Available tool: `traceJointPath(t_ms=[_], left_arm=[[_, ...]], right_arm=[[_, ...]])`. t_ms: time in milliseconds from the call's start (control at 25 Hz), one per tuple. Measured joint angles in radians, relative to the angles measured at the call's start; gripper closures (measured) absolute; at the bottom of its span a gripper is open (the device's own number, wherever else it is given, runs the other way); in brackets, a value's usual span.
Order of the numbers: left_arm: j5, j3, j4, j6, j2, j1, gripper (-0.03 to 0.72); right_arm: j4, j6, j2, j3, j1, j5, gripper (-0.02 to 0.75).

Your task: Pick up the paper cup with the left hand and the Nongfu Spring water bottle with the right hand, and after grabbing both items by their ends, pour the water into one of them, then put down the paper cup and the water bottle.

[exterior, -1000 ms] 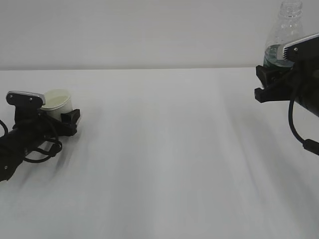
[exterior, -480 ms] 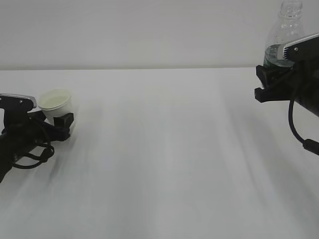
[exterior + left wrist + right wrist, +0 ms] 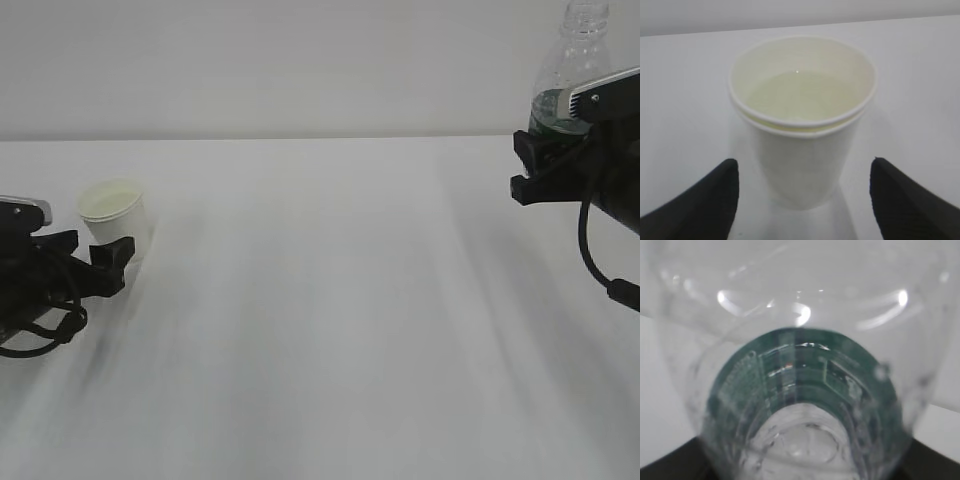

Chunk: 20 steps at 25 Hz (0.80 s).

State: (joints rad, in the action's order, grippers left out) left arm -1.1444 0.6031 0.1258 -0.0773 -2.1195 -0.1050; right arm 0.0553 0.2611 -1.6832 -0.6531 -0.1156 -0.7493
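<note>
Cup (image 3: pixel 801 125) stands filled on the tabletop (image 3: pixel 330 300), so the left claw (image 3: pixel 802 200) is spread and clear; right claw (image 3: pixel 548 165) pinches the upright bottle (image 3: pixel 570 70), not yet set down

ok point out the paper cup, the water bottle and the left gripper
paper cup (image 3: pixel 800 165), left wrist view, outer wall
water bottle (image 3: pixel 568 70), exterior view, clear shoulder
left gripper (image 3: pixel 802 197), left wrist view, between fingertips

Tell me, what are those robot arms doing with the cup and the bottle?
The cup stands on the table with water in it. The left gripper is open with a jaw on each side of the cup, touching neither side. The right gripper holds the bottle upright at the table's right edge; it looks nearly empty. So the pouring seems finished, and the bottle isn't put down yet.
</note>
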Motion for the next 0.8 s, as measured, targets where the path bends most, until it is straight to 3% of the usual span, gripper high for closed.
traceJointPath(t_ms=[800], left_arm=[[0.000, -0.138, -0.001, 0.000, 0.265, 0.000, 0.101]], right_arm=[[-0.026, -0.025, 0.000, 0.000, 0.000, 0.000, 0.309]])
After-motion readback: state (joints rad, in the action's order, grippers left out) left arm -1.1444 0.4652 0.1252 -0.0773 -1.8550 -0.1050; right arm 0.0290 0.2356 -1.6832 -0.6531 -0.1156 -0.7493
